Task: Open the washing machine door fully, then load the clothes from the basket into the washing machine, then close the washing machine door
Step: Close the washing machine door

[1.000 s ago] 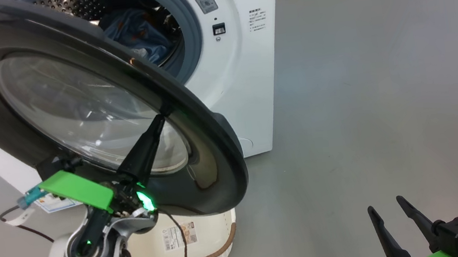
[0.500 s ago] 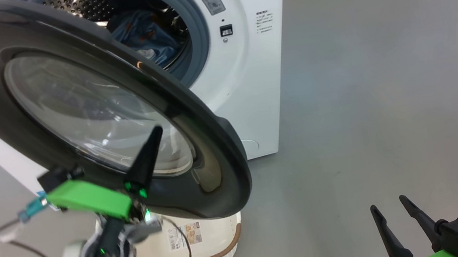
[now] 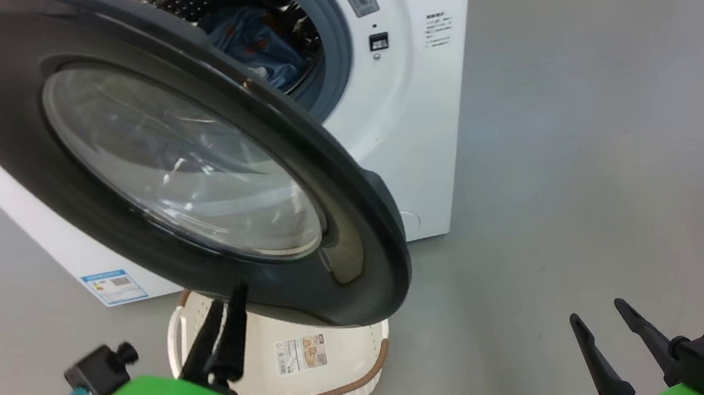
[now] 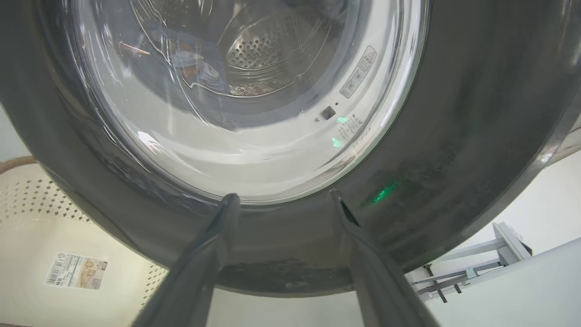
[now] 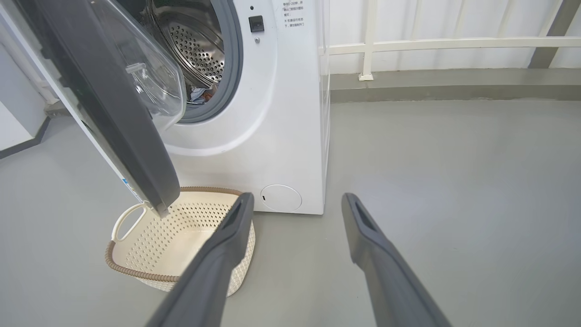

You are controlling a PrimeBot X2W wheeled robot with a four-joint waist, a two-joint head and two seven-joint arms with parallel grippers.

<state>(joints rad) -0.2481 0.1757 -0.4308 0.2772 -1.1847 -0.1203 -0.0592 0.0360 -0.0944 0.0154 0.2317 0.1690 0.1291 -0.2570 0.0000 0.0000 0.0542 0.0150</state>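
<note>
My spread left fingers (image 4: 204, 254) hover just below the large round glossy-black, glass-centred door (image 3: 185, 172), half-open on the white boxy washing machine (image 3: 422, 113), my right fingers (image 5: 376, 254) spread well aside; it looks stiff, heavy and slick, best pushed at its free rim.

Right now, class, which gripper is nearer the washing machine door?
Left. The left gripper is just below the washing machine door, fingers spread towards its black ring; the right gripper hangs well off to the right, over the floor.

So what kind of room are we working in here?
Likely a laundry or utility area: a white front-loading washing machine on grey floor, a perforated basket before it, a white railing behind.
</note>
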